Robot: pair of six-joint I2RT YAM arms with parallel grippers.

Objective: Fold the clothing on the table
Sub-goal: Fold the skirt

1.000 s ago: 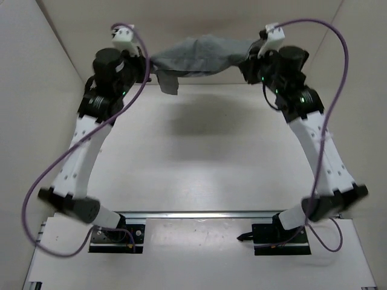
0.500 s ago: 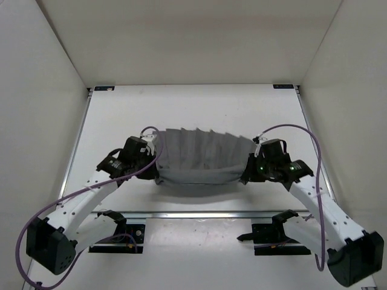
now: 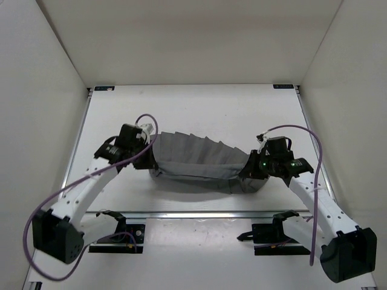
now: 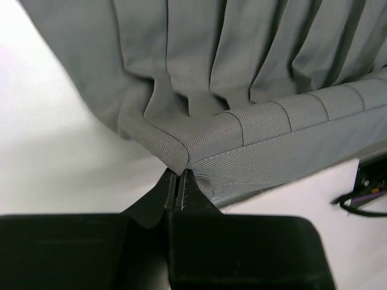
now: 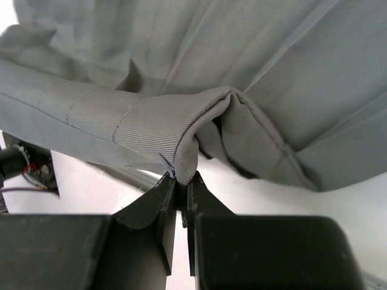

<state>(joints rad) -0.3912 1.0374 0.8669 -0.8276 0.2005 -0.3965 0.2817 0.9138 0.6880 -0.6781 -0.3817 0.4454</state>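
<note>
Left wrist: clothing hem pinched between 2 fingers.

The garment is seen in dark grey, lined with parallel pleats, and a fine twill weave is shown along its stitched band. The tabletop is rendered in plain white, with small black brackets at its far corners. The left arm and right arm are coloured white with black joints, and purple cables are looped over them. The left end effector and right end effector are black. Green lights are lit on the right arm.
</note>
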